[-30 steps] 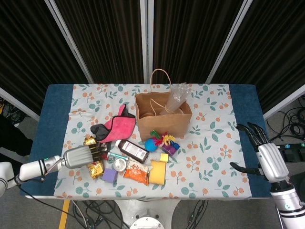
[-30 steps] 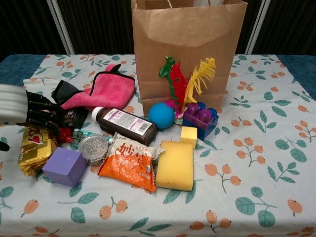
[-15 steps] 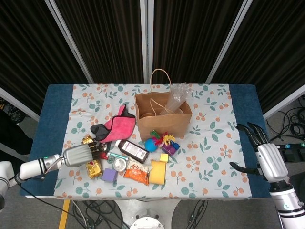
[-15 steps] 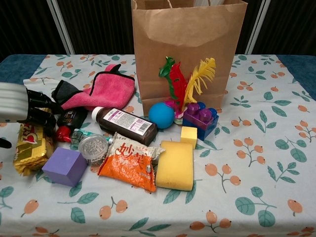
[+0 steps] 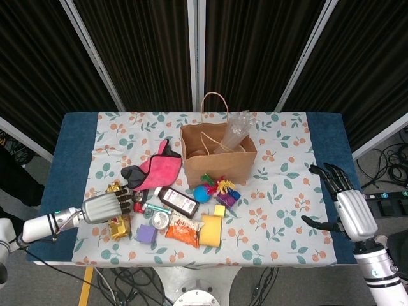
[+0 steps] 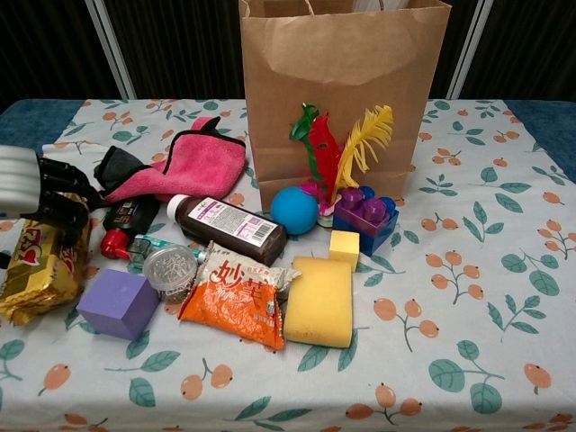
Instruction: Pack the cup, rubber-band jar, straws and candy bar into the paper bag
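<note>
The brown paper bag (image 5: 218,159) (image 6: 342,99) stands open at mid-table, and clear plastic (image 5: 236,129) sticks out of its top. My left hand (image 5: 105,205) (image 6: 38,192) is at the left edge, its fingers curled over the top end of the gold candy bar (image 5: 116,227) (image 6: 36,270), which lies tilted beneath it. A small round clear jar (image 5: 160,220) (image 6: 171,268) sits just right of the bar, apart from the hand. My right hand (image 5: 347,207) hovers open at the table's right edge, holding nothing. I cannot pick out the straws.
Clutter lies in front of the bag: a pink cloth (image 6: 193,162), a brown bottle (image 6: 229,227), a blue ball (image 6: 294,211), a purple cube (image 6: 117,302), an orange snack packet (image 6: 238,297), a yellow sponge (image 6: 319,301), and feathers with a purple block (image 6: 364,214).
My left hand has barely moved, but the gold candy bar has slid left and tilted. The right hand has shifted slightly inward.
</note>
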